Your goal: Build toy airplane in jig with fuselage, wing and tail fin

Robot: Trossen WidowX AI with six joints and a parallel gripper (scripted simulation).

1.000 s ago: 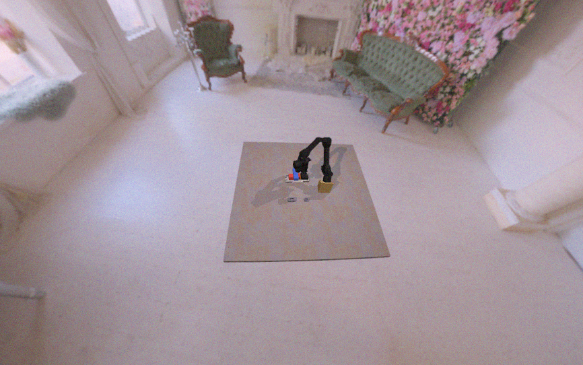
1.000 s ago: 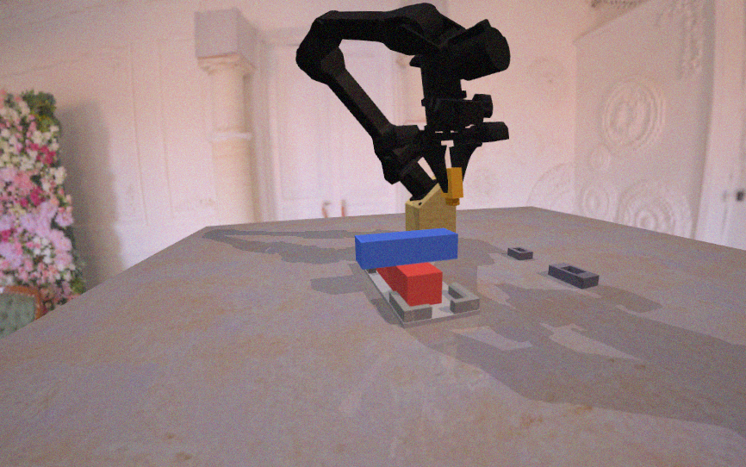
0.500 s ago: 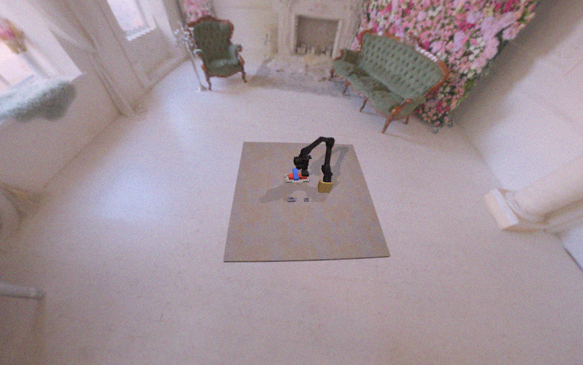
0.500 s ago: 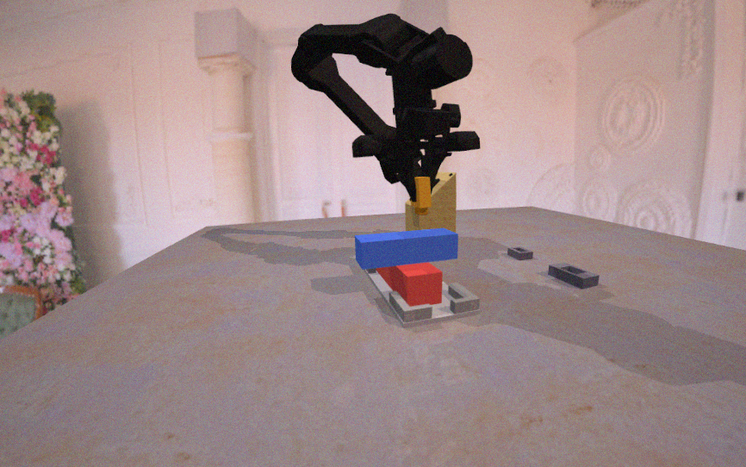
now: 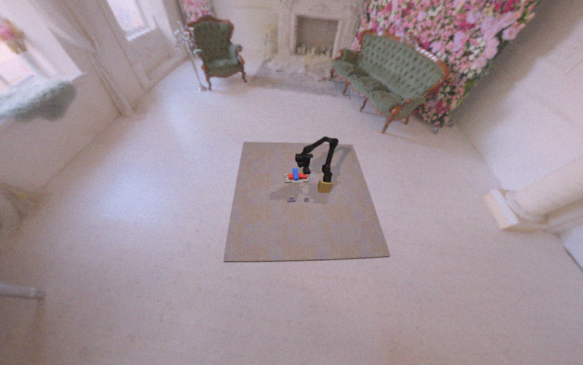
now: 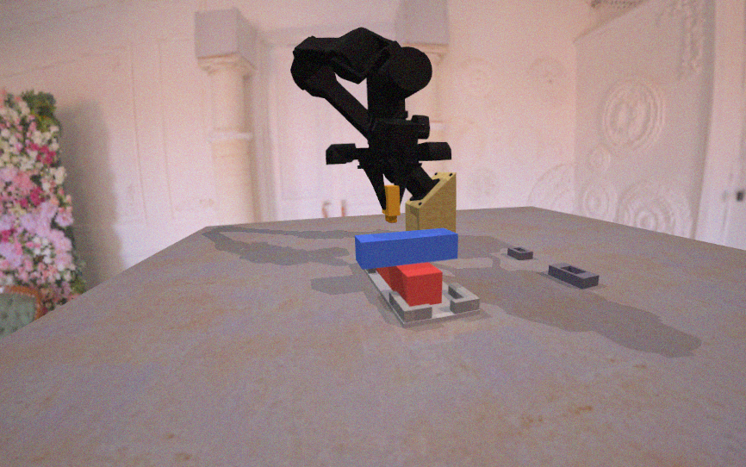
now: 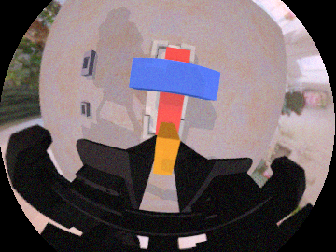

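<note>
The red fuselage (image 5: 303,176) (image 6: 422,284) (image 7: 170,111) lies in the pale grey cradle (image 6: 464,304) (image 7: 150,105). The blue wing (image 5: 295,174) (image 6: 407,248) (image 7: 175,78) lies crosswise on top of the fuselage; its tab is hidden. My gripper (image 6: 391,203) (image 7: 165,139) is shut on the orange tail fin, which hangs upright with its tab downward. In the wrist view the fin overlaps the near, tail end of the fuselage and hides the socket there. In the exterior view the fin is above and behind the wing, with air beneath it.
Two small dark holders, a larger one (image 5: 291,199) (image 6: 573,275) (image 7: 89,63) and a smaller one (image 5: 306,198) (image 6: 519,252) (image 7: 85,109), stand beside the cradle on the brown table top (image 5: 301,236) (image 6: 275,385). The arm's yellow base block (image 5: 325,186) (image 6: 432,214) stands behind the cradle's tail end.
</note>
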